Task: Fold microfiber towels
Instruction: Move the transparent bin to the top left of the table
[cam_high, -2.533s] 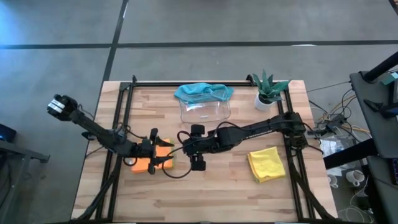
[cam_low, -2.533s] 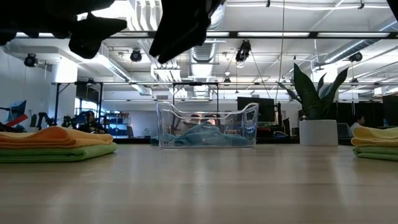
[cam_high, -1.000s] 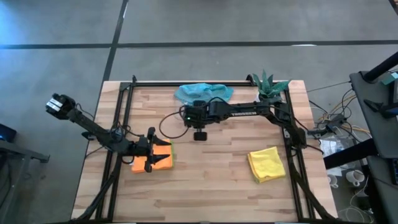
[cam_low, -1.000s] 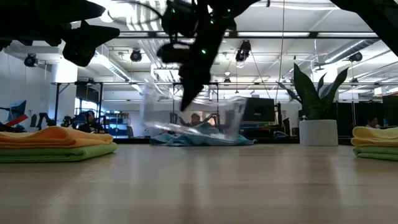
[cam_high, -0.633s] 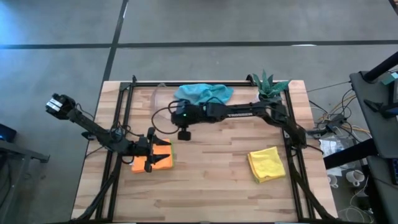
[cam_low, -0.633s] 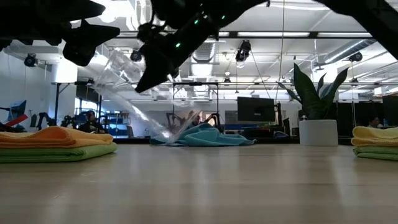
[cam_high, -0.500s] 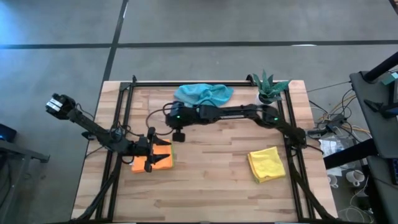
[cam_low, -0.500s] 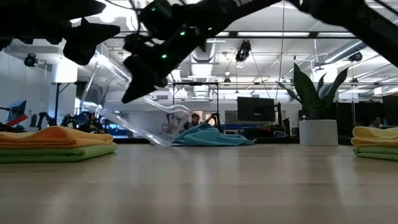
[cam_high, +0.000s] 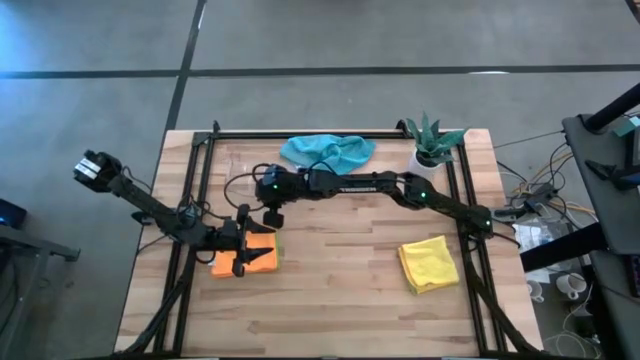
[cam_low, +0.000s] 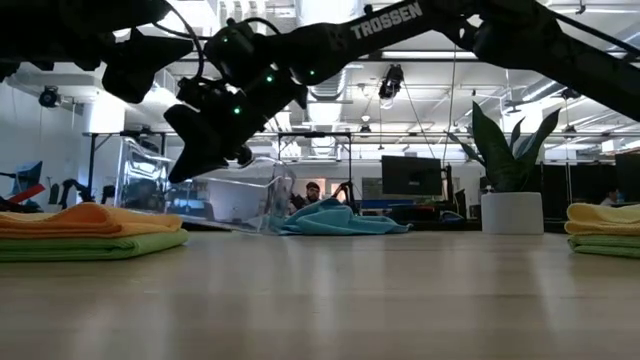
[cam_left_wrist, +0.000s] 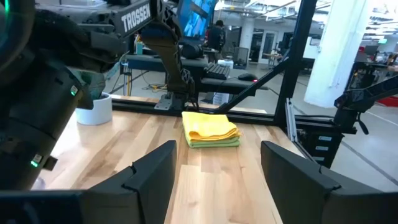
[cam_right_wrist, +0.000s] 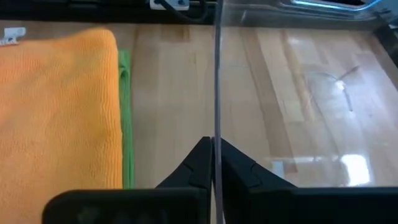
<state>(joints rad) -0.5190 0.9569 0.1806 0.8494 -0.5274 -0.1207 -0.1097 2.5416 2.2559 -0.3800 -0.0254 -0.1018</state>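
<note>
Towels lie in 3 places on the counter (cam_high: 340, 300): the teal towel (cam_high: 327, 150) crumpled at the far edge, the orange towel (cam_high: 252, 257) stacked on a lime green towel (cam_right_wrist: 125, 118) at the left, and the yellow towel (cam_high: 428, 262) folded on another green one at the right. Right hand (cam_right_wrist: 213, 163) is clenched on the wall of the clear tray (cam_low: 215, 195), which tilts near the orange stack. Left hand (cam_left_wrist: 217, 168) hovers released over the orange towel
</note>
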